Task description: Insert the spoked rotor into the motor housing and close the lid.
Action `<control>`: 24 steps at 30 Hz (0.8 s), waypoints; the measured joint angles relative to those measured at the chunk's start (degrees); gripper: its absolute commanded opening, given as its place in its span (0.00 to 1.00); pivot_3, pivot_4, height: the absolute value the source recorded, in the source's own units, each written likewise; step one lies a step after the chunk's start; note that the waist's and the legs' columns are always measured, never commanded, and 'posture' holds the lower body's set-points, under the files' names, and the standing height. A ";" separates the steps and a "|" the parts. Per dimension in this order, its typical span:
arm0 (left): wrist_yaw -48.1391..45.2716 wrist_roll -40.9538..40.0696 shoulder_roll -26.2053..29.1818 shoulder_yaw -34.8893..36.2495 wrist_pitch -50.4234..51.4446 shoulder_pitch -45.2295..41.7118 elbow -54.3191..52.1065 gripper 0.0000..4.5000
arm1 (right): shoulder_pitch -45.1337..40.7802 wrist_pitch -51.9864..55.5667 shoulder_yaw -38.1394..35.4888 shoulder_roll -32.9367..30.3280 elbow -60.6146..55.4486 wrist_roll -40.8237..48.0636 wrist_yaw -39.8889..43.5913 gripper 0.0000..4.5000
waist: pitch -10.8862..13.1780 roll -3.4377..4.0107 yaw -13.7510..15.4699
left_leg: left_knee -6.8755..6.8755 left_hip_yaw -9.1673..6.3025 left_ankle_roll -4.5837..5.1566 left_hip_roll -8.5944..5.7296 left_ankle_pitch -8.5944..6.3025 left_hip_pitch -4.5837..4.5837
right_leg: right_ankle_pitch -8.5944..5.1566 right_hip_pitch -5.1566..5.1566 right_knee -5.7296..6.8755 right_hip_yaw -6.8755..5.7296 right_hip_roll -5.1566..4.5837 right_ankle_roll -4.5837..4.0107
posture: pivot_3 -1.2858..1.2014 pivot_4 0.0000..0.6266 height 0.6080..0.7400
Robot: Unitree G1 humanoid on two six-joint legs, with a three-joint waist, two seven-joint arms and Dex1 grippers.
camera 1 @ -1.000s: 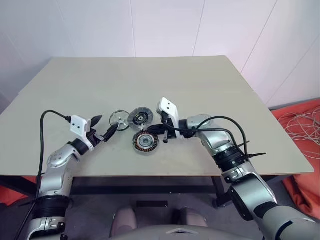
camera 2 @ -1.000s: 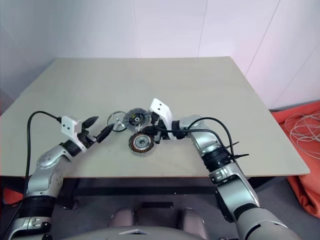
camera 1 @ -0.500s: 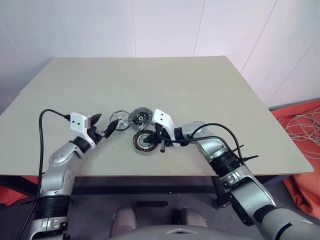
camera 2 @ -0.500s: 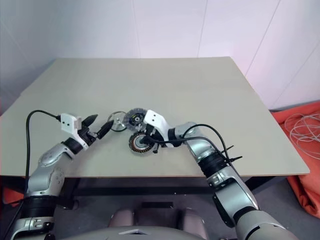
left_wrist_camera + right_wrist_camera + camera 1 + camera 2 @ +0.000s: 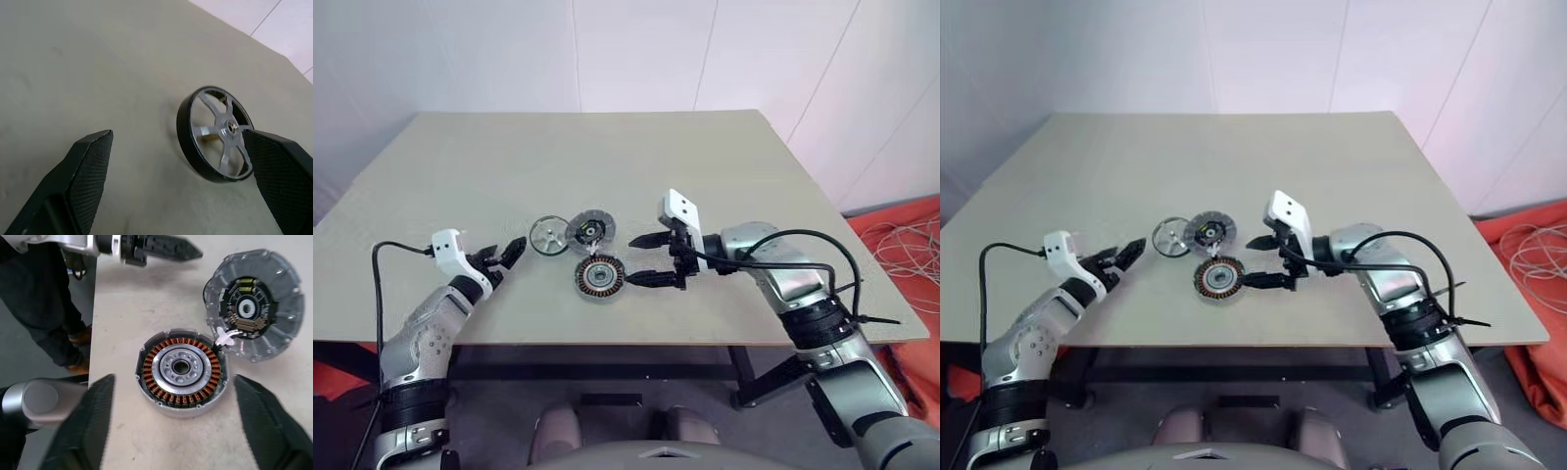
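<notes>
So here's where we're at. All three parts sit on the table (image 5: 724, 157), grouped close to its near edge, a bit left of the middle. The motor housing (image 5: 599, 277) lies flat with its copper windings facing up, nearest that edge. Just behind it, touching or almost touching its rim, is the lid (image 5: 588, 228), dark segmented face up. Right beside the lid, on the left, the spoked rotor (image 5: 547, 235) lies flat on the tabletop.

Our right gripper (image 5: 648, 260) is spread wide and holding nothing; it hangs just to the right of the motor housing, pointing left at it, with one finger up by the lid's side and the other low by the housing's rim. In the right wrist view the housing sits between the two fingers (image 5: 266, 426), not touched by either.

Our left gripper (image 5: 510, 252) is also released and empty, low near the table's front edge, left of the spoked rotor and aimed at it. In the left wrist view the rotor lies just ahead of one finger.
</notes>
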 measured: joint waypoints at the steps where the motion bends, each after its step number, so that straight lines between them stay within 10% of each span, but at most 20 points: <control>1: 0.38 -0.96 -0.14 0.33 1.37 -0.44 0.87 1.00 | 0.14 -0.09 -0.30 -0.83 -0.23 0.03 -0.04 0.99 | 0.00 -0.01 0.19 | 0.02 0.00 0.00 0.00 0.00 0.00 | 0.00 0.01 -0.01 -0.01 0.00 0.00 | 0.52 0.00 1.00; 20: -1.43 -6.16 -5.17 2.24 9.22 -12.49 14.16 1.00 | 1.30 -1.46 -0.79 -3.01 -0.10 0.14 -1.75 0.99 | -0.04 0.03 2.63 | 0.34 -0.08 0.07 -0.06 -0.01 0.01 | -0.04 0.29 -0.11 -0.10 -0.06 0.12 | 0.52 0.00 1.00; 24: -2.97 -5.27 -5.03 0.99 9.23 -13.23 15.76 0.79 | 1.30 -1.50 -0.79 -3.01 -0.10 0.14 -1.85 1.00 | -0.03 0.03 2.75 | 0.33 -0.09 0.08 -0.05 -0.02 0.00 | -0.05 0.29 -0.15 -0.11 -0.06 0.14 | 0.52 0.00 1.00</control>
